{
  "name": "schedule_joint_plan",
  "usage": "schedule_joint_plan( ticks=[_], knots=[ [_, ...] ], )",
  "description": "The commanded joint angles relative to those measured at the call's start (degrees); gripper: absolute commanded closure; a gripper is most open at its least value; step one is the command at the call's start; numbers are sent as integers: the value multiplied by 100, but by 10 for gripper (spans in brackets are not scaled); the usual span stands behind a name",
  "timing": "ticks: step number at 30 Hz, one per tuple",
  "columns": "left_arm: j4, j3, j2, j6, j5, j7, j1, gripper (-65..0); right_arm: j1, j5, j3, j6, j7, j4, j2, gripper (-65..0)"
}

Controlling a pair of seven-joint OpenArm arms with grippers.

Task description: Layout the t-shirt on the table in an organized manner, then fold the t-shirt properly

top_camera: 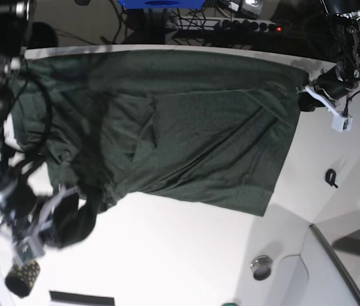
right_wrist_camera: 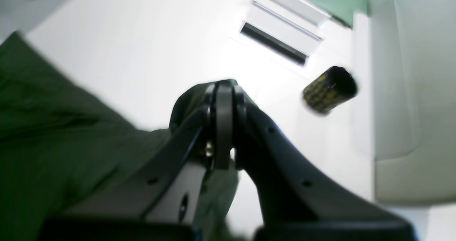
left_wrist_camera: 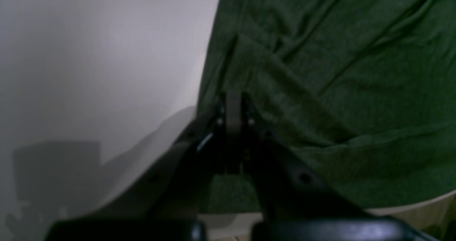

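The dark green t-shirt (top_camera: 186, 127) lies spread and wrinkled over the far part of the white table (top_camera: 186, 255). At the shirt's right corner, near the table edge, my left gripper (top_camera: 308, 94) is shut on the fabric; the left wrist view shows its closed jaws (left_wrist_camera: 233, 103) pinching the shirt's edge (left_wrist_camera: 320, 73). My right gripper (top_camera: 68, 218) is at the lower left, shut on a bunched part of the shirt pulled out from the rest. In the right wrist view that bunch (right_wrist_camera: 188, 95) wraps the closed tips (right_wrist_camera: 224, 89).
A small black cup with gold dots (top_camera: 23, 278) lies on its side close to the right gripper, and shows too in the right wrist view (right_wrist_camera: 329, 89). A small round metal piece (top_camera: 261, 266) and a black clip (top_camera: 331, 177) sit at the right. Cables run behind the table's far edge.
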Motion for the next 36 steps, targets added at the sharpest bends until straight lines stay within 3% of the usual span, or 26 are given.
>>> schedule_joint_plan(
  ticks=[1,8,14,19,25,28,36],
  knots=[
    [85,-25,-98,-35,-106,-120,-49,0,-104,28,18,56,111,143,-63,0],
    [67,-25,-98,-35,-88,-120,-154,0,-1335,28,18,513,401,178,-520,0],
    [-21,-7,-54,-44,501,-120,-304,0,-1950,28,27,724,436,213,-766,0],
    [-38,-7,-54,-44,588,-120,-374,0,-2302,142,27,997,788,222,-766,0],
    [-38,-7,-54,-44,597,-120,-488,0,-2715,1179,18,1577,1306,284,-362,0],
    [-47,-7,-54,-44,597,-120,-497,0,-2882,1698,-43,1599,1298,292,-248,0],
    [-47,1,-72,-44,597,-102,-594,0,-2320,1768,-1432,1599,1087,143,-265,0]
  ],
)
